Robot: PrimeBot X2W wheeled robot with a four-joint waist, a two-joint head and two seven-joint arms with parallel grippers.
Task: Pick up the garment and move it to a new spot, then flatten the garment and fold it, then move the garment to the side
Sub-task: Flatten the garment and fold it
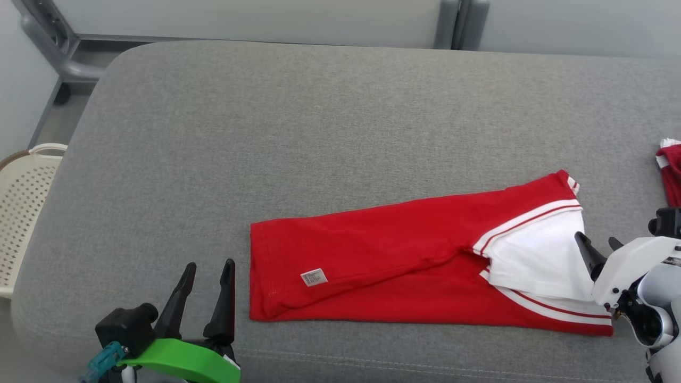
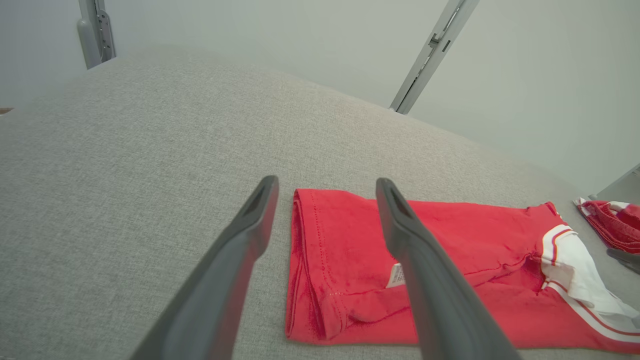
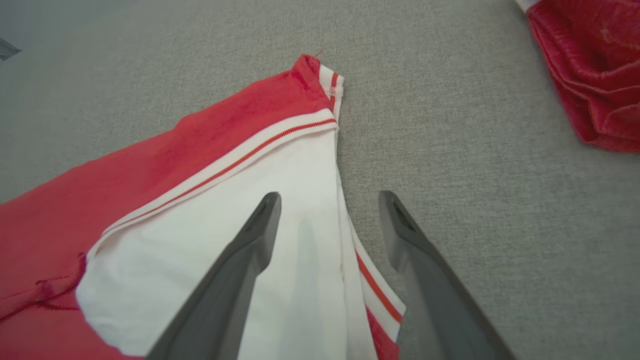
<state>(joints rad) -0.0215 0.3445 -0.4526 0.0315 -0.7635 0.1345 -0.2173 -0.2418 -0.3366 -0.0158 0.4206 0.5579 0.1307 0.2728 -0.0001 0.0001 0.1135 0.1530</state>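
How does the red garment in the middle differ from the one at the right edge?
The middle garment lies folded flat in a strip; the edge garment is crumpled. The middle garment shows whole; the edge garment is cut off by the frame. Both are red with white trim.

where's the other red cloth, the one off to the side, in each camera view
Head view: the other red cloth is at the right edge, about mid-height.
Left wrist view: the other red cloth is at the right edge, just below mid-height.
Right wrist view: the other red cloth fills the top right corner.
Shared landmark: the white panel with striped trim on the folded garment; the cloth lies past that end.
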